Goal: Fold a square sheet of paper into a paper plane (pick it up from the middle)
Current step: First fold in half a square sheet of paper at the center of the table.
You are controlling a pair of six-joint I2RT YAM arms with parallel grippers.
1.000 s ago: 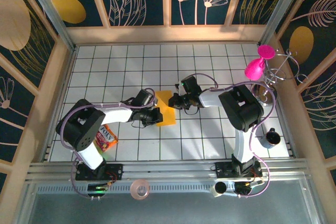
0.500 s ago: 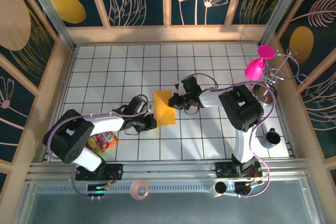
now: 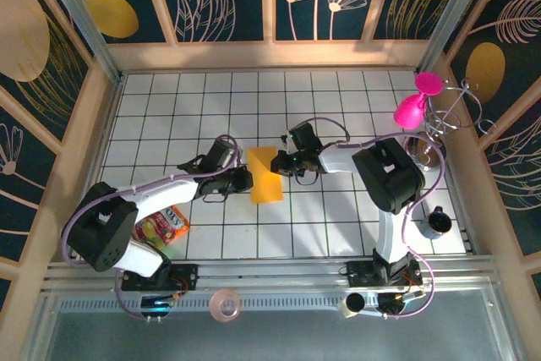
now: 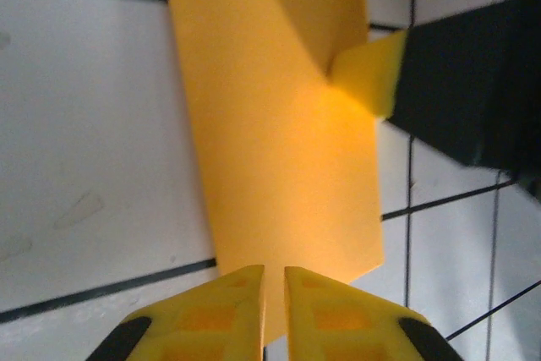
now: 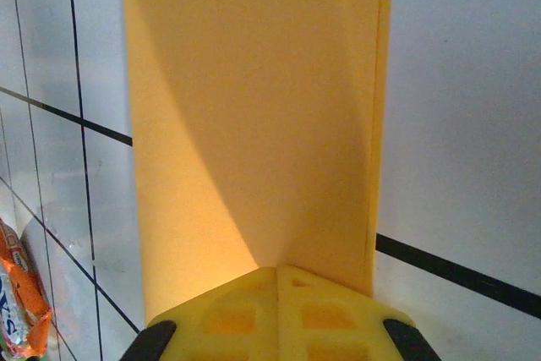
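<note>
Compared with a second ago, the left arm has swung its elbow out toward the near-left corner and now reaches across the white-tiled tabletop in a longer, flatter line. This leaves more of the snack packet uncovered beside it. The packet is orange, red and green. Its printing is too small and blurred to read from above, but in the right wrist view a few letters on its corner can be made out.

The left tool sits at the left edge of the square sheet of paper, a little farther up that edge than before. In its own camera the yellow pads of the left tool stand a narrow slit apart, and the paper's near edge shows in the slit.

The paper lies near the middle of the tabletop, about where it was. It is plain orange-yellow and folded into a tall rectangle. A diagonal shadow falls across one end, and two layers are visible along one long side.

The right tool is at the sheet's right edge, little changed. Its fingers are pressed together, with their tips on top of the paper.

A pink balloon-like figure stands at the far right.
</note>
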